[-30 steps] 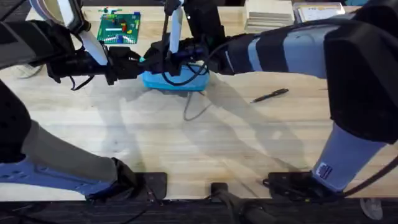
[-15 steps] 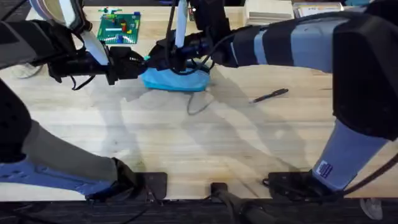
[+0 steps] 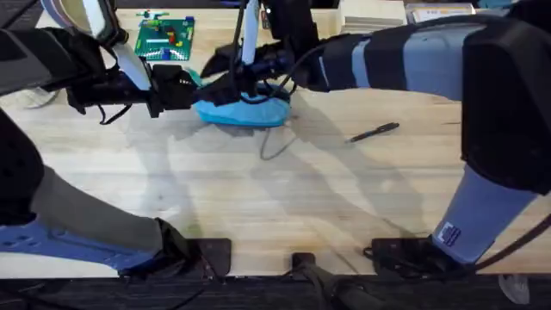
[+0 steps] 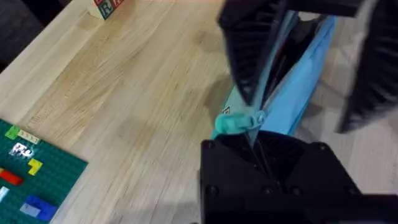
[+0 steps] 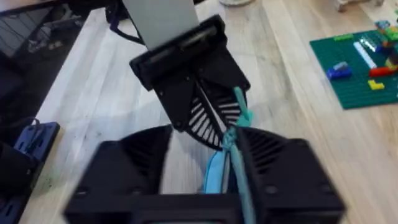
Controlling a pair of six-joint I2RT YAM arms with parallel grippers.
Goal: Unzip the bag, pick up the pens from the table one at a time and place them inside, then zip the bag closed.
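The light blue bag (image 3: 245, 112) lies at the far middle of the table (image 3: 258, 198). My left gripper (image 3: 191, 84) is at the bag's left end, shut on the fabric there (image 4: 258, 149). My right gripper (image 3: 222, 83) reaches across from the right and is opening at the bag's top edge (image 5: 230, 177). A teal pull tab (image 4: 238, 122) (image 5: 240, 112) sticks out between the tips of the two grippers. One dark pen (image 3: 374, 132) lies on the table to the right of the bag, apart from it.
A green brick baseplate (image 3: 166, 39) (image 5: 360, 68) sits at the back left, behind the left gripper. Stacked flat boxes (image 3: 372, 19) stand at the back right. A thin cable's shadow falls in front of the bag.
The right gripper has shifted slightly right and a little farther back along the bag. The bag has stayed about where it was. The left gripper and the pen have stayed put.
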